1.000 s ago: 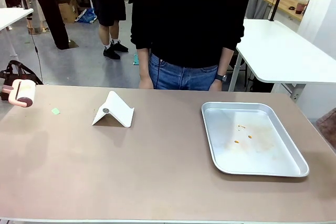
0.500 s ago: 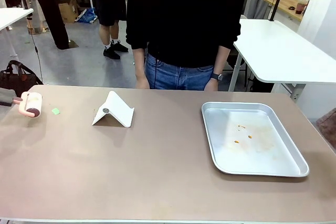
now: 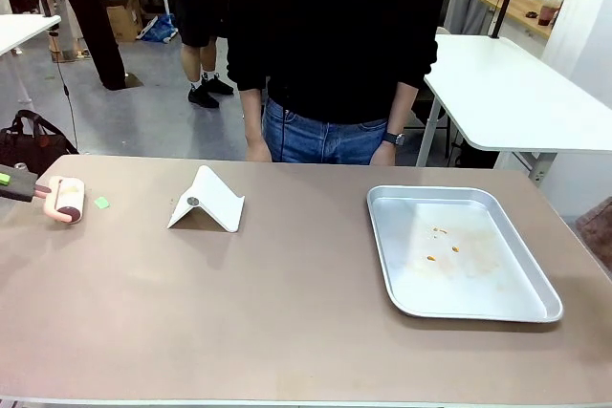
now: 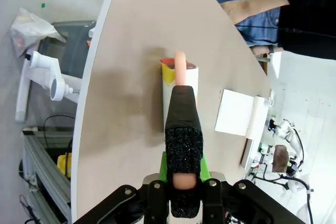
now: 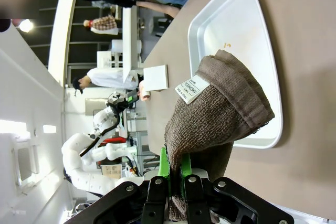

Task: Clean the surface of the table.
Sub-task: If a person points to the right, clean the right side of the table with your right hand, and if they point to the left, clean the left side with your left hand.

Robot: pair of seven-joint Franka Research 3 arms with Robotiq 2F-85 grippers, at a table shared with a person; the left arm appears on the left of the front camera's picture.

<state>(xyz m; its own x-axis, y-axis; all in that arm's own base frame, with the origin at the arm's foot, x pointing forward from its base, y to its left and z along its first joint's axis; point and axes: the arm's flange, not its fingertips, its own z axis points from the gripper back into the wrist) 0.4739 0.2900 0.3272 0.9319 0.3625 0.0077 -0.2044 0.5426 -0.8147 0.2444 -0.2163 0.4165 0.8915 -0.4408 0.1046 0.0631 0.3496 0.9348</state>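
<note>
The beige-brown table [image 3: 287, 303] has a small green scrap [image 3: 100, 203] near its far left. A pink lint roller [image 3: 67, 198] lies with its drum on the tabletop just left of that scrap. My left gripper [image 3: 13, 184] comes in at the left edge, shut on the roller's handle. In the left wrist view my left gripper [image 4: 184, 176] clamps the black-sleeved handle, and the roller drum [image 4: 179, 90] rests on the table [image 4: 131, 51]. My right gripper [image 5: 176, 176] is shut on a brown cloth [image 5: 215, 124], held above the table [image 5: 310, 51].
A white folded stand [image 3: 207, 203] sits left of centre. A silver tray [image 3: 521, 308] with orange crumbs [image 3: 442, 247] lies at the right. A person in black [image 3: 335, 35] stands at the far edge, hands hanging by the table. White tables stand behind.
The left gripper has brought the lint roller down and to the right, from above the table's left corner onto the tabletop beside the green scrap.
</note>
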